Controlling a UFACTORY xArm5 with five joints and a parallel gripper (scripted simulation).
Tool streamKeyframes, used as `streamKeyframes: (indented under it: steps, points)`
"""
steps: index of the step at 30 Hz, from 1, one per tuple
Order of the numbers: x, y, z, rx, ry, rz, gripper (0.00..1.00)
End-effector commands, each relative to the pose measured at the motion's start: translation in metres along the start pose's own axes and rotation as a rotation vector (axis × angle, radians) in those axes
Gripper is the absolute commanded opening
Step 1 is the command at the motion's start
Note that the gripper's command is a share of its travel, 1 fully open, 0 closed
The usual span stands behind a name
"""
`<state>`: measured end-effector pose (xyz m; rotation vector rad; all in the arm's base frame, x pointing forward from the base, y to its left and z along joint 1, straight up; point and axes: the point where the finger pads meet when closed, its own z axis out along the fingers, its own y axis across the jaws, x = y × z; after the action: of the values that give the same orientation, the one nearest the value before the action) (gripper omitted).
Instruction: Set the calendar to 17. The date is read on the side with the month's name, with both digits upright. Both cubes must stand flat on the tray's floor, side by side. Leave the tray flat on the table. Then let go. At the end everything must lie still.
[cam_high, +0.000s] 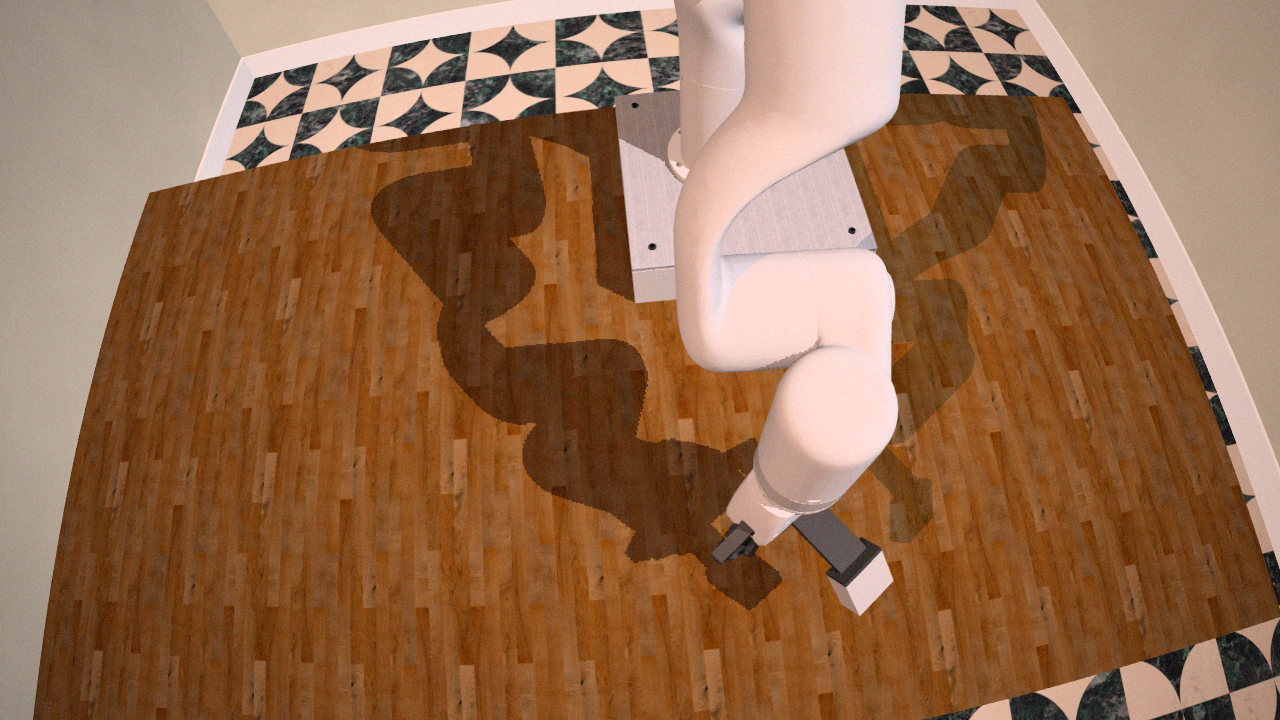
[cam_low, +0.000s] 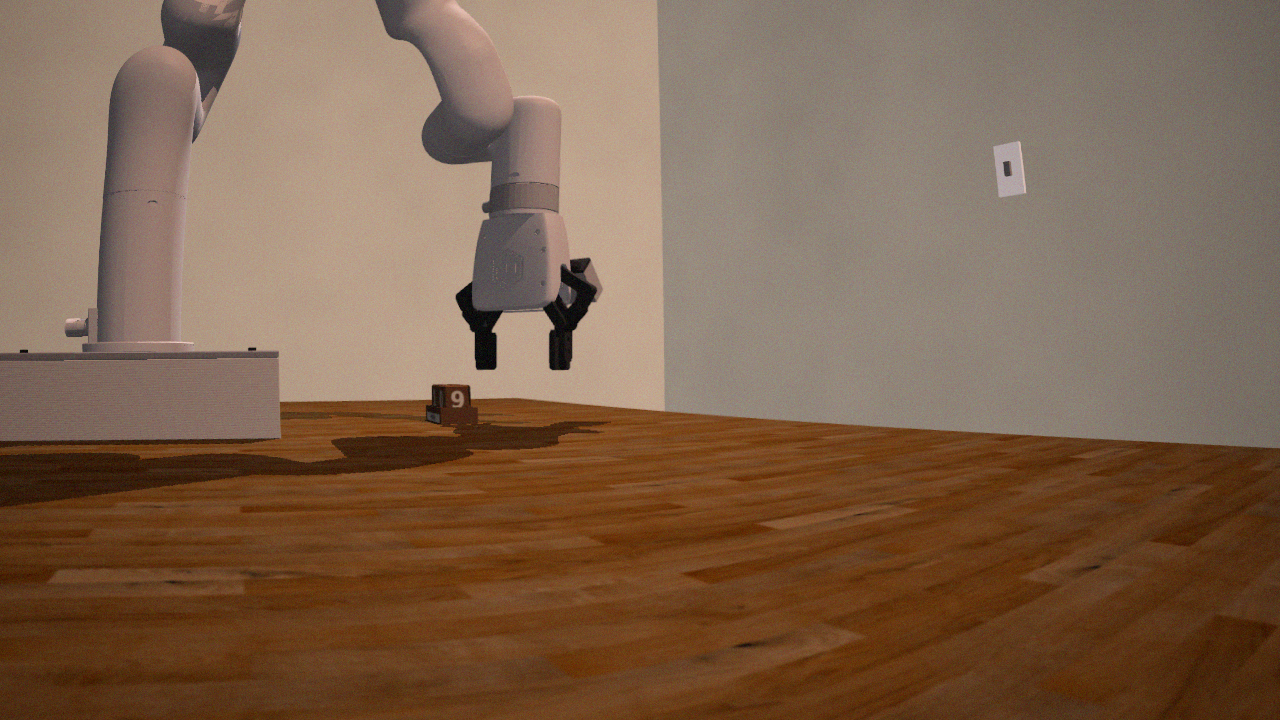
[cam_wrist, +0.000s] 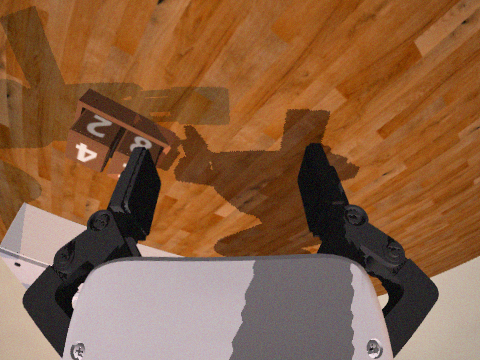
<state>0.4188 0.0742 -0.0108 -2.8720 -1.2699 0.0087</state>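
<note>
The brown tray (cam_low: 462, 416) (cam_wrist: 125, 115) stands flat on the table with two brown cubes side by side in it. In the wrist view one cube (cam_wrist: 91, 142) shows 2 and 4, and the other cube (cam_wrist: 133, 141) shows 8 and part of another digit, partly hidden by a finger. The exterior view shows a 9 on an end face of the near cube (cam_low: 457, 399). A small pale label sits low on the tray's left side, too small to read. My gripper (cam_low: 522, 352) (cam_wrist: 228, 162) is open and empty, higher than the cubes and off to one side. The arm hides the tray in the top view.
The robot's base block (cam_high: 651, 214) (cam_low: 134, 398) (cam_wrist: 45, 232) stands on the wooden table (cam_high: 313, 537) (cam_low: 716, 573), on one side of the tray. A pale block (cam_high: 861, 583) on a dark bracket juts from the wrist. Walls rise beyond the table.
</note>
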Motion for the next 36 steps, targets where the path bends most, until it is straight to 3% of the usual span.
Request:
streamKeyframes:
  steps: [1, 10, 17, 20, 27, 36]
  points:
    - [-0.013, -0.011, -0.001, -0.003, 0.004, 0.118, 1.0]
    - [-0.019, -0.015, -0.001, -0.003, 0.004, 0.159, 1.0]
    - [-0.026, -0.02, -0.001, -0.002, 0.005, 0.38, 1.0]
    - [-0.039, -0.031, -0.001, -0.002, 0.005, 0.38, 1.0]
    - [-0.041, -0.033, -0.001, -0.002, 0.005, 0.399, 1.0]
    - [-0.049, -0.038, -0.001, -0.002, 0.005, 0.641, 1.0]
